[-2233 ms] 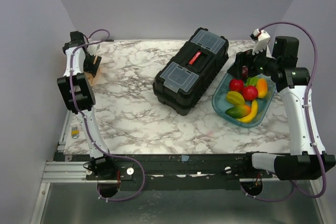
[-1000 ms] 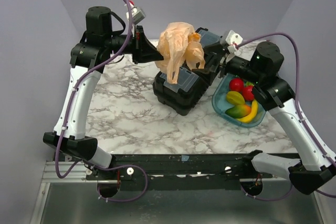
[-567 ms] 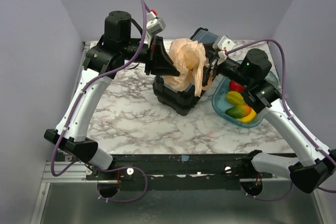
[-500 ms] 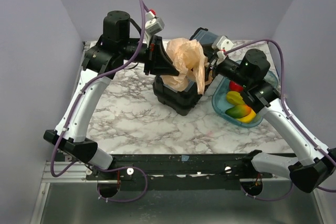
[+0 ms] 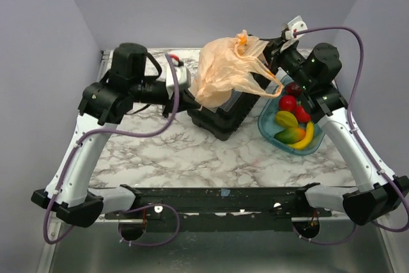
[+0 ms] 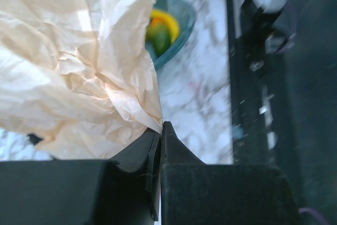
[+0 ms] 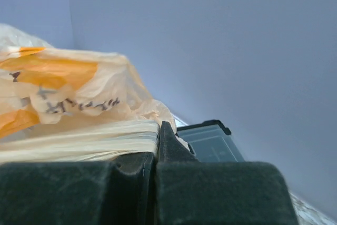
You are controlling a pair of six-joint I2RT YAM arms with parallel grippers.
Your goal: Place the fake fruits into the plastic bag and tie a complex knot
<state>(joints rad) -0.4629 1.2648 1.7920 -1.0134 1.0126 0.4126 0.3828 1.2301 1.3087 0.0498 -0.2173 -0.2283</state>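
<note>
Bag: the plastic bag [image 5: 223,71] hangs in the air between your two arms, above the black toolbox [image 5: 220,123] rather than on the table.

Left gripper [image 6: 160,128]: jaws pressed together on the bag's lower edge of crinkled film. I judge you hold it there to anchor that side.

Right gripper [image 7: 159,128]: jaws closed on a bunched strip near the bag's top, likely a handle. It is drawn out to the right, so the film stretches between your two grips.

Mouth: cannot tell from any view whether it stands open.

Fruits: the fake fruits [image 5: 286,119] lie in the blue tray [image 5: 265,129], just right of the toolbox and below the stretched strip. I see none inside the bag.

Judgement: opening stage. You have the bag raised and spread so a mouth can be found; loading and the knot not yet begun.

Risk: thin film may slip or tear under this tension
</note>
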